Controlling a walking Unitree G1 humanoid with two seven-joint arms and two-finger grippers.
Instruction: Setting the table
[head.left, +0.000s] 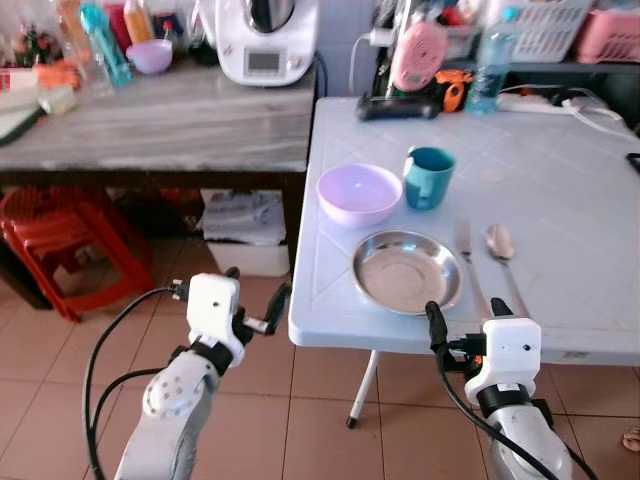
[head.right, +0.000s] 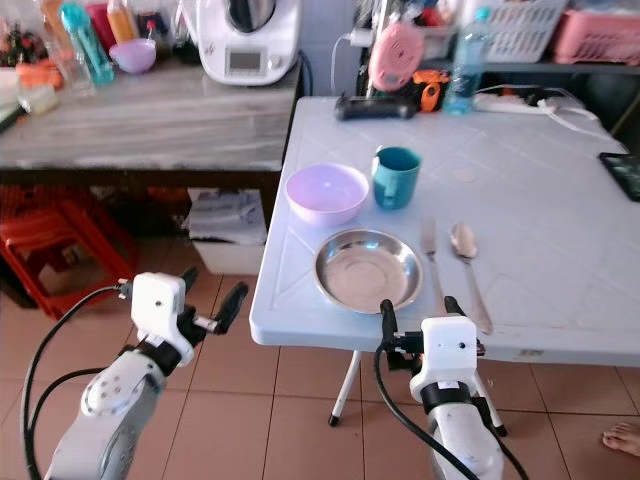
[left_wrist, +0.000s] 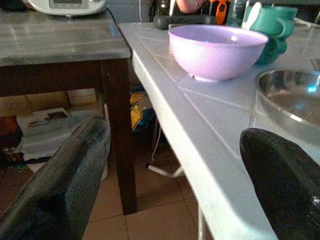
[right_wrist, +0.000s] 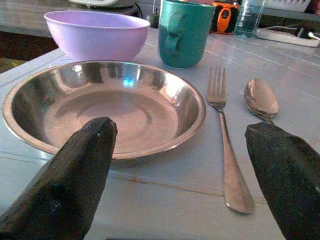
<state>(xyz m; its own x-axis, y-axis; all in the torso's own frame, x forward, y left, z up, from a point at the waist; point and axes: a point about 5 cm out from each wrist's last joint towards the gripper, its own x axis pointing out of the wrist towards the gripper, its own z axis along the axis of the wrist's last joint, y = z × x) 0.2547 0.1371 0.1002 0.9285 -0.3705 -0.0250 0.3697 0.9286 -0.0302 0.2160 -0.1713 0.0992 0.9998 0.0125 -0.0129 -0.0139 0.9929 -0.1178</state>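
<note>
On the white table (head.left: 560, 200) a steel plate (head.left: 407, 270) lies near the front edge. A fork (head.left: 466, 250) and a spoon (head.left: 500, 243) lie side by side to its right. Behind the plate stand a lilac bowl (head.left: 358, 193) and a teal mug (head.left: 428, 177). My right gripper (head.left: 466, 318) is open just off the table's front edge, level with the plate (right_wrist: 105, 112) and fork (right_wrist: 227, 150), holding nothing. My left gripper (head.left: 258, 290) is open and empty, beside the table's left front corner, facing the bowl (left_wrist: 215, 50).
A grey-topped wooden counter (head.left: 170, 125) stands to the left, carrying a white appliance (head.left: 265, 40) and bottles. Red stools (head.left: 60, 240) and a white box (head.left: 245, 250) sit under it. A water bottle (head.left: 490, 65) and baskets line the table's back. A person's foot (head.right: 623, 438) is at the lower right.
</note>
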